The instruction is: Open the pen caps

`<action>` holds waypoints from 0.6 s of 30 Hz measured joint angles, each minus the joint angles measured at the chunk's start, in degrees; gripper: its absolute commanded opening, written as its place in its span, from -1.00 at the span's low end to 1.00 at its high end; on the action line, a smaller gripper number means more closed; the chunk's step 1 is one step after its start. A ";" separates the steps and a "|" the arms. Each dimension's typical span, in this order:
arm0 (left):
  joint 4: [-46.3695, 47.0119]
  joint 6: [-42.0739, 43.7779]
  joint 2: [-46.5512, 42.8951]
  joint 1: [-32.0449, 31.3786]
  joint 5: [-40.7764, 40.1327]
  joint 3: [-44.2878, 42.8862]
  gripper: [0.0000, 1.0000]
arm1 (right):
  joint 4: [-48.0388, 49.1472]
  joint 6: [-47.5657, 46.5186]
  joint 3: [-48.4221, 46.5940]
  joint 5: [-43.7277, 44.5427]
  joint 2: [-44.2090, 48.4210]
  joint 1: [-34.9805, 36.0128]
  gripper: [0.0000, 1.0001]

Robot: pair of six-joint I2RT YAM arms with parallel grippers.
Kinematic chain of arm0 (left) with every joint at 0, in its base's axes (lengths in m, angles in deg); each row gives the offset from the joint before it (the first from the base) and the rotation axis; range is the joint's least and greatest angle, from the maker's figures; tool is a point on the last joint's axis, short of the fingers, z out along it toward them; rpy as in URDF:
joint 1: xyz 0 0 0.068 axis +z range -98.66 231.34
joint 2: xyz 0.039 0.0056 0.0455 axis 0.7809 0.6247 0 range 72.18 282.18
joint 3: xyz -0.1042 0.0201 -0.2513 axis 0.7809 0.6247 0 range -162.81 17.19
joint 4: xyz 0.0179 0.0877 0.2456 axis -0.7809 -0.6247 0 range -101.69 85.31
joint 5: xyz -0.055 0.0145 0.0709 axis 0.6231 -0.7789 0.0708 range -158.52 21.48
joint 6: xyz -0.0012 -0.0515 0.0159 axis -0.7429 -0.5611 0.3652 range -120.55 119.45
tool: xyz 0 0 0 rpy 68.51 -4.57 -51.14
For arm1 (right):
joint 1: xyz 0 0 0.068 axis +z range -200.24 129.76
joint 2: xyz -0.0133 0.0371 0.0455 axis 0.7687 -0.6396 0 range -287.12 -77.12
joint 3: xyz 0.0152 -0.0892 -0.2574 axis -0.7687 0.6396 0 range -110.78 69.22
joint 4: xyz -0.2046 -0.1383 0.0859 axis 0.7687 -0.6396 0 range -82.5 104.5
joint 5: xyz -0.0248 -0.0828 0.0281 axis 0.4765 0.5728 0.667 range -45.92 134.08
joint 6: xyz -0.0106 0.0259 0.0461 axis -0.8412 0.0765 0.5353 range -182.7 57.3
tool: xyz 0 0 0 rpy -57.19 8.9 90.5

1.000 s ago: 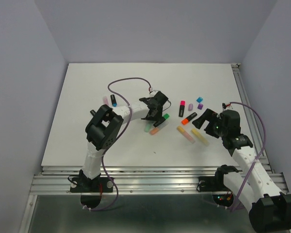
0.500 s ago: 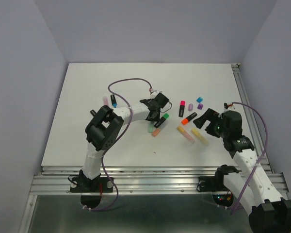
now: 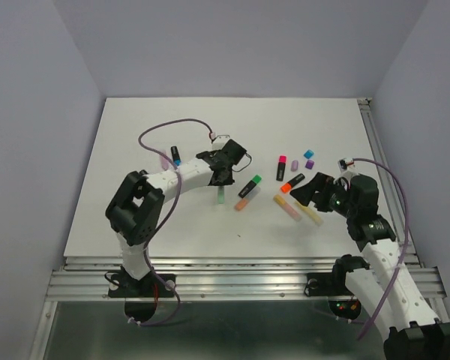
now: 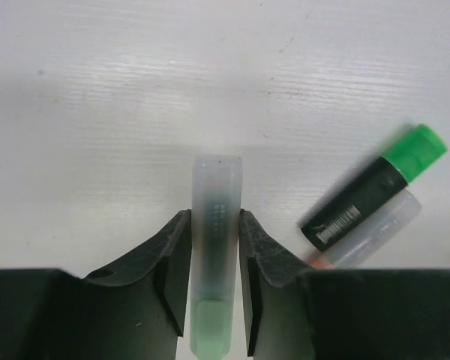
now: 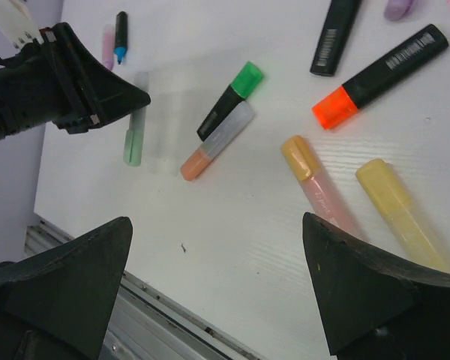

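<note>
Left pincer (image 4: 214,217) is clamped on a pale pen (image 4: 216,196). Its fingers (image 4: 176,255) press the clear barrel, and the pen's green end sits low in the left wrist frame. Right pincer (image 5: 216,225) is spread wide and grips nothing; in the top view it sits right of centre, just above the yellow pen (image 3: 313,217).

The white table (image 3: 135,135) carries the rest. Right of the held pen lies a black pen (image 4: 352,206) with a green cap (image 4: 414,150), touching an orange pastel pen (image 5: 217,139) along its side. Further right, a second black pen (image 5: 401,56) bears an orange cap (image 5: 334,109), and a third (image 3: 280,169) bears a pink cap (image 3: 282,159). A peach pen (image 5: 315,184) lies beside the yellow one, near but apart.

At upper right of the cluster, a loose blue cap (image 3: 308,154) lies just beside a purple cap (image 3: 310,163).
</note>
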 measured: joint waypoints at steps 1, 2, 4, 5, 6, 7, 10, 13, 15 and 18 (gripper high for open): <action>-0.11 -0.90 -3.28 0.09 -0.39 1.42 -1.00 | 0.44 -0.15 0.00 -1.25 0.81 0.37 1.00; -0.22 -1.75 -6.82 0.11 -0.81 2.75 -1.00 | 0.83 -0.24 0.00 -1.95 1.31 0.70 1.00; 0.17 -3.28 -12.63 0.02 -1.53 4.90 -1.00 | 1.57 -0.37 0.00 -3.28 1.31 2.71 1.00; 0.39 -3.96 -15.37 0.00 -1.88 5.81 -1.00 | 2.01 -0.44 0.00 -3.39 0.68 4.15 1.00; 0.39 -4.63 -18.88 0.00 -2.36 6.84 -1.00 | 2.49 -0.42 0.00 -3.19 -0.37 6.56 1.00; 0.92 -5.44 -21.90 0.00 -2.82 7.69 -1.00 | 2.82 -0.37 0.00 -2.49 -1.64 8.70 1.00; 2.32 -7.54 -26.93 0.00 -3.98 10.56 -1.00 | 5.22 0.15 -0.02 1.33 -7.06 18.16 1.00; 2.58 -9.22 -28.48 0.00 -4.26 13.29 -1.00 | 11.13 1.14 -0.09 3.23 -14.60 27.08 1.00; 2.80 -10.40 -28.48 0.00 -4.24 14.82 -1.00 | 14.10 1.46 -0.35 4.96 -18.73 31.47 1.00; 2.89 -12.90 -28.63 0.00 -4.15 17.29 -1.00 | 16.50 2.05 -2.71 7.82 -25.64 37.16 1.00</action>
